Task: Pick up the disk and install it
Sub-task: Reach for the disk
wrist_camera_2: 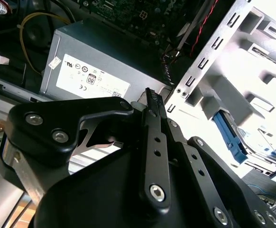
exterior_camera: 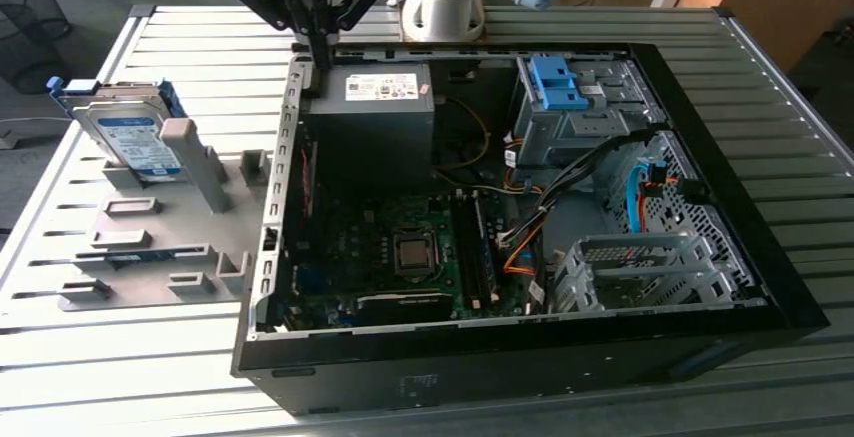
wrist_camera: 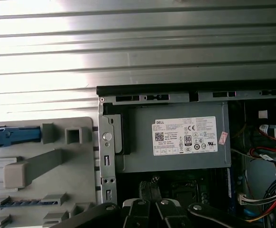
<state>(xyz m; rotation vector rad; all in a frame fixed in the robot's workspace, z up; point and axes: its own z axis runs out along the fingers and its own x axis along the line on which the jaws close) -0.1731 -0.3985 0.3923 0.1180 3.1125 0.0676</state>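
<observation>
White-labelled power supply near tool

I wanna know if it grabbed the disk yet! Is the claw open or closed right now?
Gripper: closed, holding nothing. The disk stands apart from it on the grey rack.

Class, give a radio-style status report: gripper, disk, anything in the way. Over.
Gripper shut, empty, above case edge by power supply. Disk standing in grey rack, exterior view's left, untouched. Rack posts close beside disk.
</observation>
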